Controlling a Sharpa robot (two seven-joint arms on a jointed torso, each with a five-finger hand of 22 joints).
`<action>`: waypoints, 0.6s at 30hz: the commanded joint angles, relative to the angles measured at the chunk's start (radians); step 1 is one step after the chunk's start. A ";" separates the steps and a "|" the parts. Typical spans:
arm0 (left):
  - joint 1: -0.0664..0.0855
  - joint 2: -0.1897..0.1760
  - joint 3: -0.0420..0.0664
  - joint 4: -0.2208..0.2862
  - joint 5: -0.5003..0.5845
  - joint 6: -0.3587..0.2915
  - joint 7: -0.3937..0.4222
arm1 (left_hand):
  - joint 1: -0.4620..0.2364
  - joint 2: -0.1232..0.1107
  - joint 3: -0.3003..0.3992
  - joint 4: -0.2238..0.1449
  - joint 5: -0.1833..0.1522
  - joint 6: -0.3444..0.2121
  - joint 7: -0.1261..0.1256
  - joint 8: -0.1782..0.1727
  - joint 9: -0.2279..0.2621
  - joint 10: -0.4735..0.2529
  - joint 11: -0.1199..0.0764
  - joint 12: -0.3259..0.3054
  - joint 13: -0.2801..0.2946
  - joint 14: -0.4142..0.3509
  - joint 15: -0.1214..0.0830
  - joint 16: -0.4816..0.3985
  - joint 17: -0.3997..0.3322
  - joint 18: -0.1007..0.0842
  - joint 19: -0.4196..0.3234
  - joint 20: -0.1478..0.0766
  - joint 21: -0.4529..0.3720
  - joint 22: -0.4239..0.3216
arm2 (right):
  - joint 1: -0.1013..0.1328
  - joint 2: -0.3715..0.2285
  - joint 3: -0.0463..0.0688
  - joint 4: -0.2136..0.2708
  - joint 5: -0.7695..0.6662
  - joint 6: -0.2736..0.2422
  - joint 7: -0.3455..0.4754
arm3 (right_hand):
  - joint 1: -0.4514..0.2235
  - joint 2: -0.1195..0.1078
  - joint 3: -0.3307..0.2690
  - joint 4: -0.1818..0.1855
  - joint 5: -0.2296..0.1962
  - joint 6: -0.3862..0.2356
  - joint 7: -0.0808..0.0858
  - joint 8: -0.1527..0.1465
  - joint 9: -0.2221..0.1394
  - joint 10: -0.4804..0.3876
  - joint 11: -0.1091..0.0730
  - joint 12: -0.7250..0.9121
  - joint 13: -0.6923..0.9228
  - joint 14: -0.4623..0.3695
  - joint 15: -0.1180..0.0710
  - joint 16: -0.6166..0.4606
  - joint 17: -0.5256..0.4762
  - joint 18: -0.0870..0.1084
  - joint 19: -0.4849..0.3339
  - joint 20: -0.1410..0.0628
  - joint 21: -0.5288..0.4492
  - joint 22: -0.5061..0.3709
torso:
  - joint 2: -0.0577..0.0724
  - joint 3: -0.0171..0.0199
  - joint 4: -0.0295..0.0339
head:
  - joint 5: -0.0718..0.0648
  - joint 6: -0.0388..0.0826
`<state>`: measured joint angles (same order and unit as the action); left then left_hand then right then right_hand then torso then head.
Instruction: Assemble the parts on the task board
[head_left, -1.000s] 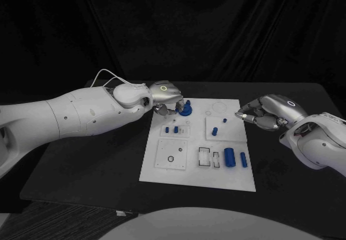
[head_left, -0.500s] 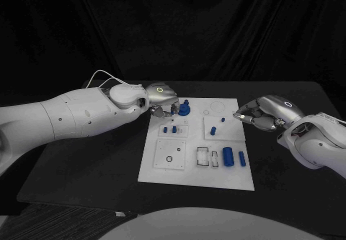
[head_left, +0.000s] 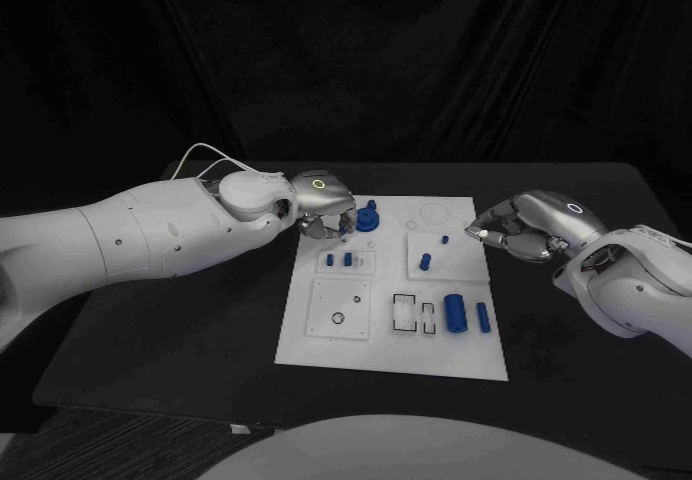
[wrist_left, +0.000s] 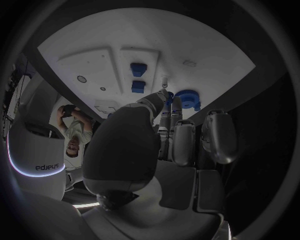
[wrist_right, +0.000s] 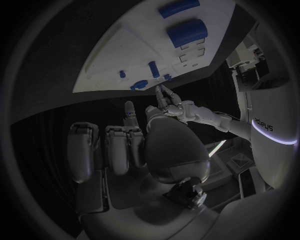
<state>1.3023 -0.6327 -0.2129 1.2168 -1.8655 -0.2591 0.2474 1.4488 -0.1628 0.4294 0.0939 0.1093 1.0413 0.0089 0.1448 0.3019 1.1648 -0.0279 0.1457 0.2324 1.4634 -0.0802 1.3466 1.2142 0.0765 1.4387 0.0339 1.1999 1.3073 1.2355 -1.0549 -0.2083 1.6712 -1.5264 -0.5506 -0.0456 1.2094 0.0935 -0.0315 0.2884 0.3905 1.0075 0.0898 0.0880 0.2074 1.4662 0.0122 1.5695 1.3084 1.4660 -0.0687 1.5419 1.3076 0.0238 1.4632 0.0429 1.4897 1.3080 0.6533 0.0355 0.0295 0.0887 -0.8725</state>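
Left hand (head_left: 325, 208): at the task board's far left corner, fingers drawn together and pointing down beside the blue gear-like part (head_left: 368, 217); whether it holds anything I cannot tell.
Left fingertips (wrist_left: 164, 98): close against the blue gear-like part in the left wrist view; contact unclear.
Right hand (head_left: 522, 228): just off the board's right edge, fingers curled in; whether it holds anything I cannot tell.
Task board (head_left: 346, 340): white plate in the middle of the black table (head_left: 173, 340).
Small blue parts: two short pegs (head_left: 338, 260) left of centre, two pegs (head_left: 426, 262) to their right.
Larger blue parts: a cylinder (head_left: 456, 312) and a slimmer piece (head_left: 483, 317) side by side near the board's right edge.
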 joint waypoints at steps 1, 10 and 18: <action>-0.003 0.000 0.001 0.003 0.000 0.014 0.005 | -0.011 0.001 -0.001 0.006 0.005 -0.007 0.001 -0.006 -0.001 -0.006 0.000 -0.004 -0.001 0.006 -0.005 -0.006 -0.011 -0.001 -0.011 -0.002 -0.011 0.164 | -0.002 0.002 0.001 0.000 0.001 0.008 -0.014 | 0.003 0.001 0.005 -0.002 -0.004 -0.005 -0.001 -0.005 -0.002 0.105 -0.002 0.001 0.262 0.091 0.007 -0.007 0.192 -0.001 0.065 0.006 -0.005 0.233 | 0.001 -0.0001 0.0001 | 0.001 0.000; -0.011 0.000 0.001 0.003 0.000 0.017 0.005 | -0.010 0.001 -0.001 0.006 0.004 -0.008 0.000 -0.007 -0.001 -0.007 -0.001 -0.005 -0.001 0.004 -0.004 -0.010 -0.016 -0.001 -0.013 -0.002 -0.015 0.163 | -0.002 0.004 0.001 0.001 0.001 0.005 -0.012 | 0.003 0.001 0.005 -0.002 -0.004 -0.005 -0.001 -0.005 -0.002 0.105 -0.002 0.001 0.262 0.091 0.007 -0.007 0.192 -0.001 0.065 0.006 -0.005 0.233 | 0.001 -0.0002 0.0015 | -0.001 0.000; -0.015 0.011 0.001 -0.006 0.000 0.022 -0.004 | -0.004 0.000 0.002 0.004 0.010 -0.010 0.001 -0.008 -0.002 -0.006 -0.001 -0.004 0.000 0.000 -0.004 -0.015 -0.022 0.000 -0.015 -0.002 -0.020 0.162 | -0.002 0.002 0.001 0.003 0.001 0.002 -0.011 | 0.005 0.001 0.006 -0.002 -0.003 -0.004 -0.002 -0.005 -0.002 0.105 -0.002 0.001 0.262 0.091 0.007 -0.007 0.192 -0.001 0.066 0.006 -0.004 0.233 | 0.000 -0.0002 -0.0001 | 0.005 0.000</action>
<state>1.2898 -0.6247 -0.2129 1.2116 -1.8655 -0.2472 0.2449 1.4489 -0.1628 0.4293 0.0938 0.1163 1.0376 0.0127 0.1410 0.3010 1.1648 -0.0279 0.1457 0.2324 1.4634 -0.0801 1.3359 1.1931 0.0764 1.4298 0.0321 1.1844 1.3073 1.2353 -1.0515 -0.2083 1.6718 -1.5246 -0.5476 -0.0457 1.2094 0.0935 -0.0315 0.2884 0.3905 1.0075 0.0898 0.0880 0.2073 1.4662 0.0122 1.5695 1.3084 1.4660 -0.0687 1.5419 1.3075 0.0239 1.4632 0.0429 1.4897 1.3078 0.6538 0.0353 0.0303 0.0928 -0.8725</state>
